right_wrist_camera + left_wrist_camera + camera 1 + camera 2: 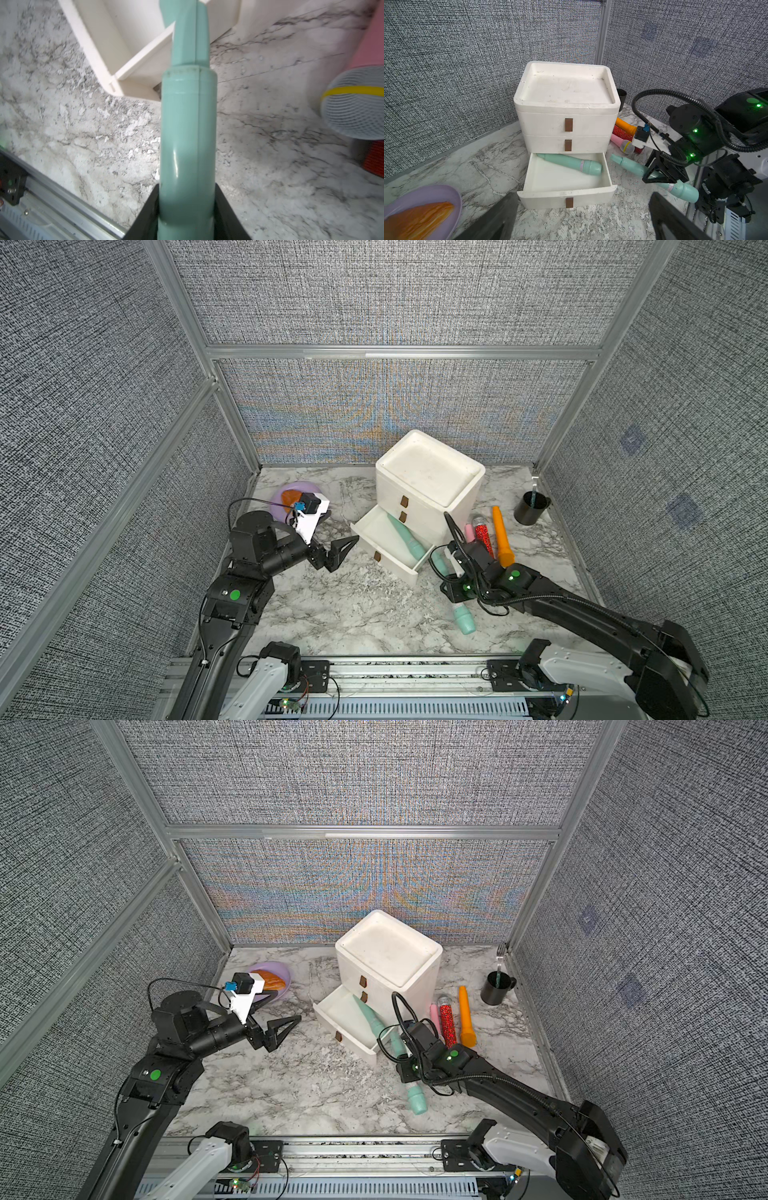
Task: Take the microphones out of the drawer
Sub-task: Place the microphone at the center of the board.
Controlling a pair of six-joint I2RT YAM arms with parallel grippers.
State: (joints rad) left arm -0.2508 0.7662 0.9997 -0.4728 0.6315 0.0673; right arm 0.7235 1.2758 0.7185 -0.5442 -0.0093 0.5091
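The white cabinet's bottom drawer point(386, 562) point(566, 199) stands pulled open. One teal microphone point(405, 537) point(372, 1019) point(571, 164) lies slantwise inside it. A second teal microphone point(463, 616) point(417, 1100) point(683, 189) point(187, 135) is outside the drawer, just right of its front corner. My right gripper point(453, 593) point(656, 176) point(187, 212) is shut on its body, head end toward the table front. My left gripper point(345, 547) point(286, 1025) point(583, 224) hovers open to the left of the drawer, facing its front, holding nothing.
Right of the cabinet point(430, 472) lie a pink microphone point(620, 143) point(353, 104), a red glittery one point(484, 537) and an orange one point(500, 537). A black cup point(530, 508) stands at the back right. A lilac plate point(436, 191) with bread sits at the left.
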